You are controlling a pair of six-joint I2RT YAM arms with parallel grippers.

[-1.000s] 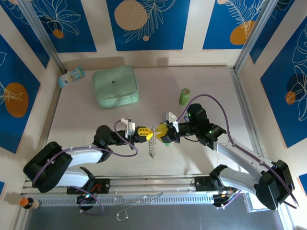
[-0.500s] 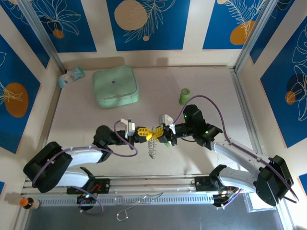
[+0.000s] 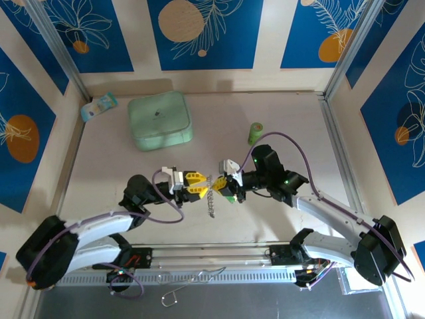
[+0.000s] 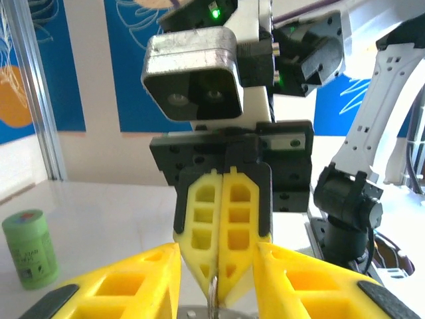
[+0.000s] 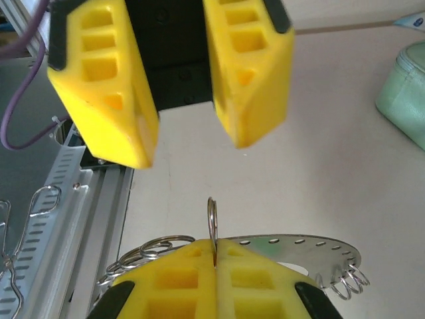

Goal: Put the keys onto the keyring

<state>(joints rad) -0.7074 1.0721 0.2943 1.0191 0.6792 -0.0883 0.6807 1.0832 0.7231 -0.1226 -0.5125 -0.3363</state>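
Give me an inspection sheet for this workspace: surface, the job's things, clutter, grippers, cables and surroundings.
Surface: pale table, no spills seen.
Job's things: keyring hangs between the arms; the keys cannot be made out.
Clutter: mint-green case and small packet at the back left; green cylinder upright at the back right.
Grippers: left gripper open; right gripper shut on a thin loop of the keyring.
Cables: purple cables loop along both arms.
Surroundings: blue patterned wall panels; bottle and wire hook beyond the near edge.
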